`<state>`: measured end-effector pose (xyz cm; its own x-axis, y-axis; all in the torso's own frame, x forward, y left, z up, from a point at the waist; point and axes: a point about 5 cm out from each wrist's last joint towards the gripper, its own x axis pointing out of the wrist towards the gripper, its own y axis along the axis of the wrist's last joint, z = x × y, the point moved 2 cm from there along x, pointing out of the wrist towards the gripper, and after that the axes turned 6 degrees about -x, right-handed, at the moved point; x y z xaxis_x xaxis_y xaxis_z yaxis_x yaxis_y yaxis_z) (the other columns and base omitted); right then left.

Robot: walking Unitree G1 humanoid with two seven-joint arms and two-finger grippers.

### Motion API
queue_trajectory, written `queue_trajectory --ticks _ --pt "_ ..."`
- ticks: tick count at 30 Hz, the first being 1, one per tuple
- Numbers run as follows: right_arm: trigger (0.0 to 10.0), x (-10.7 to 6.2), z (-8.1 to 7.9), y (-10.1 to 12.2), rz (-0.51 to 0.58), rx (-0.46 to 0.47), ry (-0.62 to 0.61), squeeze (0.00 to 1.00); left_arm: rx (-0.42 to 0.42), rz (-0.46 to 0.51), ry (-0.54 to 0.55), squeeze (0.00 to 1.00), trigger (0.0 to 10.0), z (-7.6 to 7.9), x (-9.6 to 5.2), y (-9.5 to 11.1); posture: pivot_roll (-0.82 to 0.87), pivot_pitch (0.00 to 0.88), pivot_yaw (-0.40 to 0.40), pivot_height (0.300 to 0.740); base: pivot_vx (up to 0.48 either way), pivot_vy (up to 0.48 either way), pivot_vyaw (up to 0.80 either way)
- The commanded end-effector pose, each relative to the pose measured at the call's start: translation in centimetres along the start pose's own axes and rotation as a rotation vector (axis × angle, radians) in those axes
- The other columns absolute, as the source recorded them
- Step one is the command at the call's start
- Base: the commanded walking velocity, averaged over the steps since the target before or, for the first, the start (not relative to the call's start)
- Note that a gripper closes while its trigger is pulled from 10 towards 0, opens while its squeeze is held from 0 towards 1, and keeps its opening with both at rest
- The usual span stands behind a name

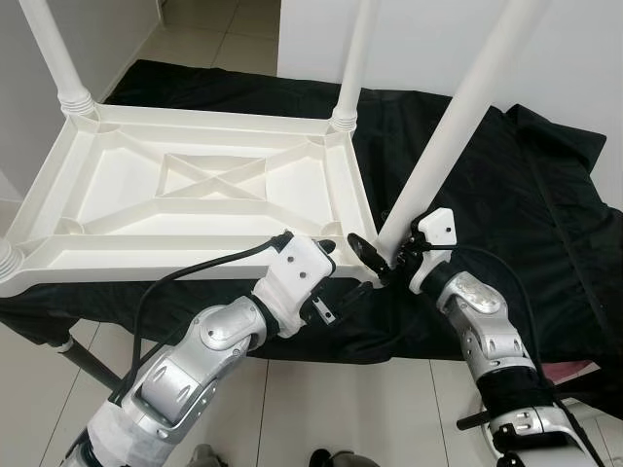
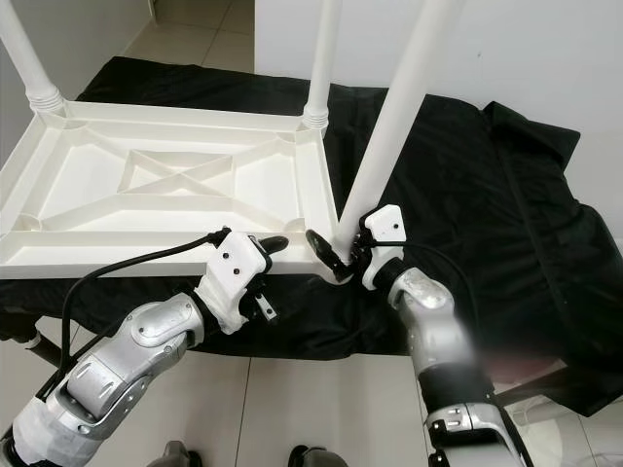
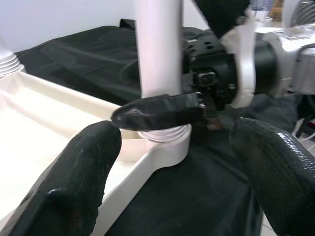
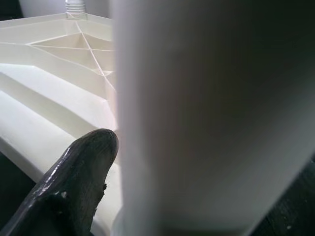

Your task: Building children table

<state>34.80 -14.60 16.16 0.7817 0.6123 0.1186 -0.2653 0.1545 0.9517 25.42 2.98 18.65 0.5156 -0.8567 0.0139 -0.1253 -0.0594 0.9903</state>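
Observation:
A white plastic children's table [image 1: 195, 185] lies upside down on a black cloth. A white leg [image 1: 458, 117] stands upright in its near right corner socket [image 3: 165, 140]. My right gripper [image 1: 383, 257] is shut on the base of this leg, with one black finger [image 3: 157, 110] lying across the leg's front; the leg [image 4: 206, 113] stands close beside a finger [image 4: 78, 177] in the right wrist view. My left gripper [image 1: 336, 277] is open just in front of the same corner, its fingers [image 3: 74, 182] spread either side of the socket without touching it.
Two more legs stand in the far corners, one at the back left [image 1: 54, 49] and one at the back right [image 1: 355, 58]. The black cloth [image 1: 526, 195] covers the support and hangs over its near edge. Tiled floor [image 1: 321, 409] lies below, a white wall behind.

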Motion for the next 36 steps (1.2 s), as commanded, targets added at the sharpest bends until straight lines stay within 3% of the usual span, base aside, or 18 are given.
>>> queue_trajectory --ticks 1,2,3,4,5,7,8,9,10,17,18,19,20,29,33,36 --pt "9.6 0.0 0.2 -0.2 -0.011 -0.011 0.01 0.0 -0.008 -0.021 -0.057 0.0 10.0 0.9 0.0 -0.3 0.06 0.113 -0.086 0.74 0.0 0.0 0.0" --pt "6.3 0.0 0.5 -0.2 -0.015 -0.015 0.014 0.0 -0.006 -0.024 -0.062 0.0 10.0 0.9 0.0 -0.4 0.06 0.113 -0.085 0.74 0.0 0.0 0.0" --pt "6.3 0.0 0.5 -0.2 -0.015 -0.015 0.014 0.0 -0.006 -0.024 -0.062 0.0 10.0 0.9 0.0 -0.4 0.06 0.113 -0.085 0.74 0.0 0.0 0.0" --pt "4.4 0.0 0.6 -0.3 -0.017 -0.017 0.017 0.0 -0.002 -0.026 -0.063 0.0 10.0 0.9 0.0 -0.4 0.06 0.113 -0.084 0.74 0.0 0.0 0.0" --pt "4.4 0.0 0.6 -0.3 -0.017 -0.017 0.017 0.0 -0.002 -0.026 -0.063 0.0 10.0 0.9 0.0 -0.4 0.06 0.113 -0.084 0.74 0.0 0.0 0.0" --pt "2.4 -0.1 0.9 -0.3 -0.009 -0.021 0.011 0.0 0.003 -0.027 -0.065 0.0 10.0 0.9 0.0 -0.4 0.07 0.113 -0.084 0.74 0.0 0.0 0.0" --pt "2.4 -0.1 0.9 -0.3 -0.006 -0.022 0.01 0.0 0.004 -0.027 -0.065 0.0 10.0 0.9 0.0 -0.4 0.07 0.113 -0.084 0.74 0.0 0.0 0.0" --pt "0.8 -0.1 0.9 -0.3 0.0 -0.012 0.011 0.0 0.002 -0.027 -0.066 0.0 10.0 1.0 0.0 -0.4 0.07 0.115 -0.084 0.74 0.0 0.0 0.0" --pt "0.0 -0.1 0.8 -0.4 0.002 -0.01 0.012 0.0 -0.002 -0.027 -0.067 0.0 10.0 1.1 0.0 -0.4 0.07 0.115 -0.084 0.74 0.0 0.0 0.0" --pt "0.0 -0.4 1.0 -0.8 -0.008 0.005 -0.01 0.0 -0.002 -0.032 -0.063 0.0 10.0 1.2 0.0 -0.4 0.07 0.119 -0.087 0.74 0.0 0.0 0.0" --pt "4.6 -0.5 1.0 -1.0 -0.015 0.007 -0.024 0.0 -0.002 -0.033 -0.061 0.0 10.0 1.2 0.0 -0.4 0.07 0.119 -0.087 0.74 0.0 0.0 0.0" --pt "4.6 -0.5 1.0 -1.0 -0.015 0.007 -0.024 0.0 -0.002 -0.033 -0.061 0.0 10.0 1.2 0.0 -0.4 0.07 0.119 -0.087 0.74 0.0 0.0 0.0" --pt "10.0 -0.6 1.0 -1.1 -0.021 0.023 -0.038 0.0 -0.003 -0.034 -0.06 0.0 10.0 1.2 0.0 -0.4 0.07 0.12 -0.088 0.74 0.0 0.0 0.0" --pt "10.0 -0.7 1.0 -1.6 -0.041 0.063 -0.089 0.0 -0.005 -0.034 -0.058 0.0 10.0 1.3 0.0 -0.5 0.06 0.119 -0.09 0.74 0.0 0.0 0.0" --pt "10.0 -0.3 0.3 -2.7 -0.12 0.124 -0.226 0.0 -0.008 -0.036 -0.062 0.0 10.0 1.3 0.0 -0.5 0.06 0.113 -0.091 0.74 0.0 0.0 0.0" --pt "10.0 -0.1 -0.1 -2.6 -0.125 0.134 -0.242 0.0 -0.009 -0.037 -0.064 0.0 10.0 1.3 0.0 -0.5 0.06 0.113 -0.092 0.74 0.0 0.0 0.0"
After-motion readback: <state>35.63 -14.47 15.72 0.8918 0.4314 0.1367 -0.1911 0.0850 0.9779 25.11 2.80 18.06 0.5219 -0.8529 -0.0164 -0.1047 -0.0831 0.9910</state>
